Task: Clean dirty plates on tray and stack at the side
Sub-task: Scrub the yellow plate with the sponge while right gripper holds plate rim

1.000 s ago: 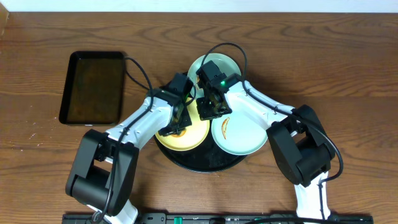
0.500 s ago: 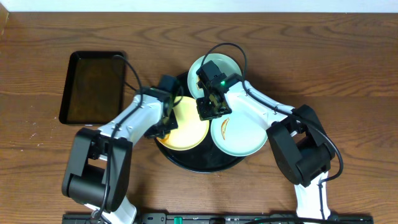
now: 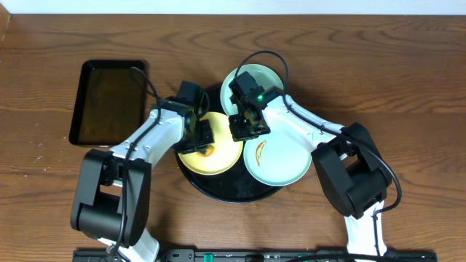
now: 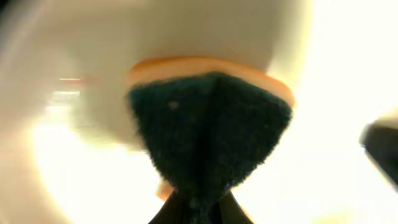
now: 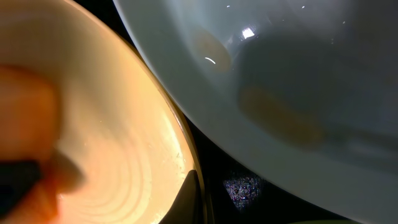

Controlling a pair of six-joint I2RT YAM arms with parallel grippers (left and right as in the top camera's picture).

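Observation:
The round black tray holds a pale yellow plate at its left, a mint plate with an orange smear at its right, and a second mint plate at the back. My left gripper is shut on a dark green and orange sponge that presses on the yellow plate. My right gripper pinches the yellow plate's right rim, with one finger over the edge. The smeared mint plate lies just beside it.
A smaller rectangular black tray lies on the wooden table at the left. The arms' cables arch over the back of the round tray.
My left gripper has swept the sponge across the yellow plate, first left, then back toward the middle. The right gripper has stayed on the rim. The sponge's orange side shows by the left gripper.

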